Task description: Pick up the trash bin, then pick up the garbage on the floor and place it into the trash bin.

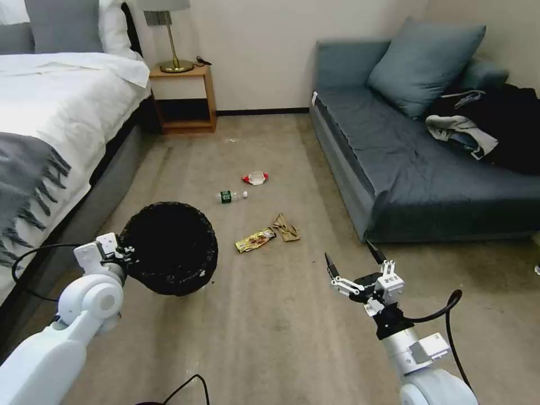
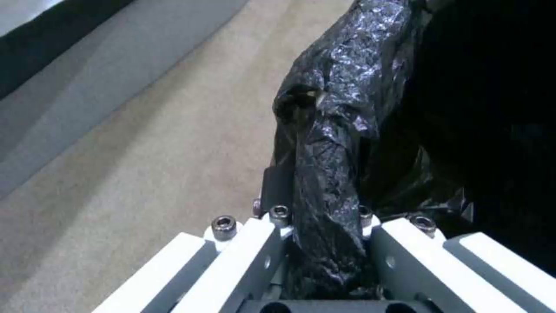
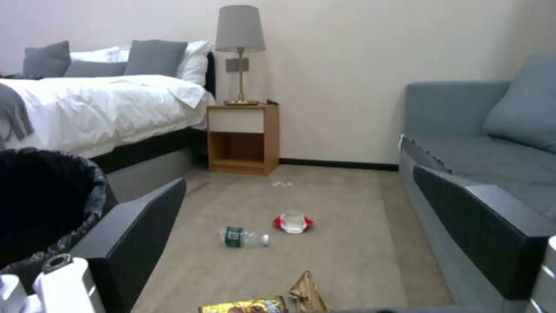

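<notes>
The trash bin (image 1: 169,247), lined with a black plastic bag (image 2: 330,143), is held clear of the beige carpet (image 1: 270,337) by the left gripper (image 1: 125,254), whose fingers (image 2: 272,191) are pressed onto the bag-covered rim; the bin's white shell is hidden from every camera by the liner, so its wall can only be presumed beneath the folds. The bin's dark mouth is seen just ahead of the left gripper, with the bed (image 1: 50,112) off to that gripper's outer side. The right gripper (image 1: 355,261) is poised above the carpet with its two black fingers (image 3: 139,234) spread wide and nothing between them. Just ahead of it and slightly toward the bin lie the gold-brown snack wrapper (image 1: 256,239) and the tan paper scrap (image 1: 286,228), the two close beside each other and possibly touching. Farther ahead of the right gripper the clear green-labelled bottle (image 1: 229,196) is seen on its side, and just beyond that the red-and-white packet (image 1: 255,178), apart from the bottle. To the outer side of the right gripper stands the blue-grey sofa (image 1: 405,169), on which a heap of black and grey clothes (image 1: 489,126) is piled; a wooden nightstand (image 1: 183,98) bearing a lamp (image 3: 239,52) is set against the far wall.
</notes>
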